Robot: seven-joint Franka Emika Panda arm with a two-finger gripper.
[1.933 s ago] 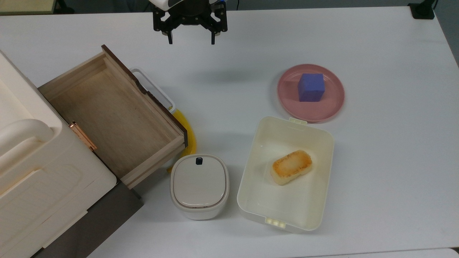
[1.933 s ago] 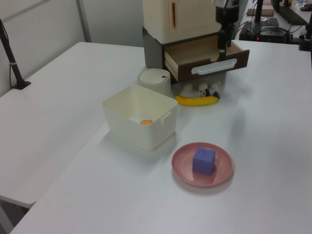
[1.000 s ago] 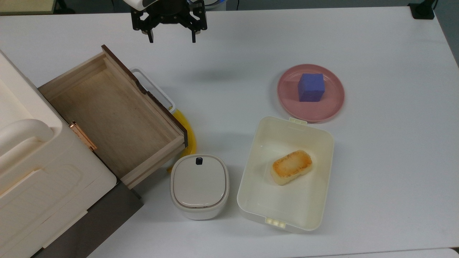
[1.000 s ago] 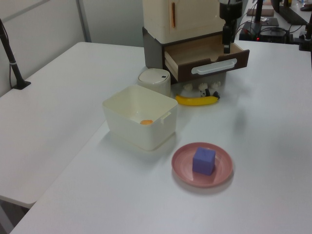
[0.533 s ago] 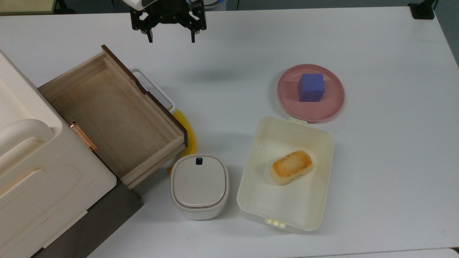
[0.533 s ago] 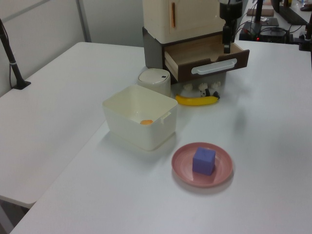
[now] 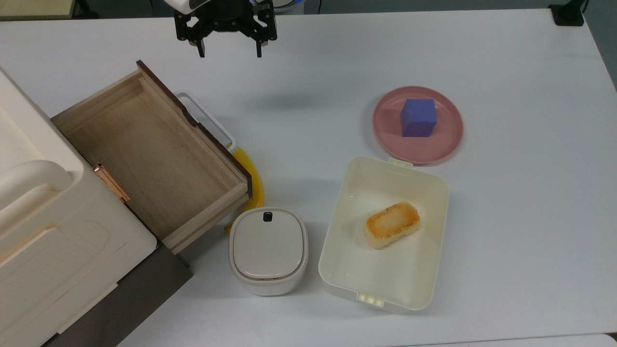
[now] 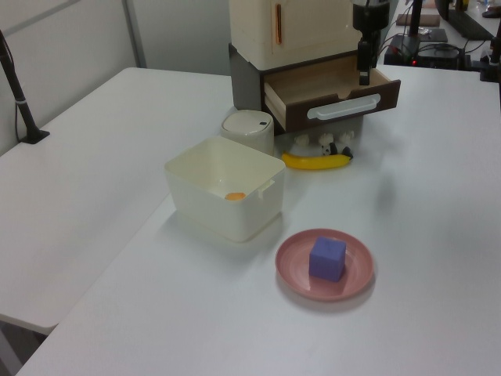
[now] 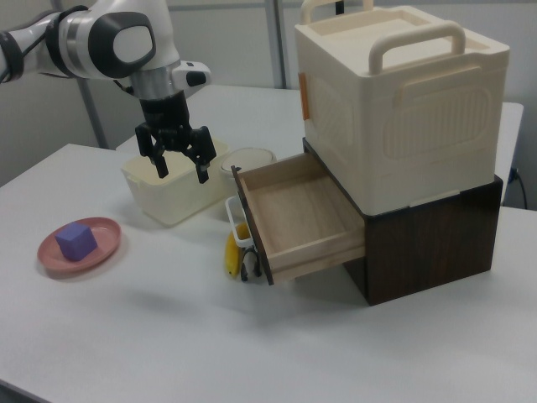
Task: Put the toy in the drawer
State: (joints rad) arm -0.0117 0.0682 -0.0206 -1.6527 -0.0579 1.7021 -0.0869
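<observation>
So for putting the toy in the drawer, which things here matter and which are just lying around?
Part of the job:
tiny black-and-white panda toy
open light-wood drawer with dark front panel
black two-finger gripper, open and empty

Just lying about:
yellow banana
blue-purple cube on the pink plate
cream plastic tub holding a toasted bread piece
small white lidded bin

I count 1 open drawer [image 7: 144, 159], 1 panda toy [image 8: 335, 146], 1 banana [image 8: 316, 161], 1 purple cube [image 7: 418, 117] on 1 pink plate [image 7: 446, 142], 1 cream tub [image 7: 424, 289] with 1 toasted bread piece [image 7: 391, 224] inside, 1 small lidded bin [image 7: 268, 250], and 1 gripper [image 7: 227, 52].
</observation>
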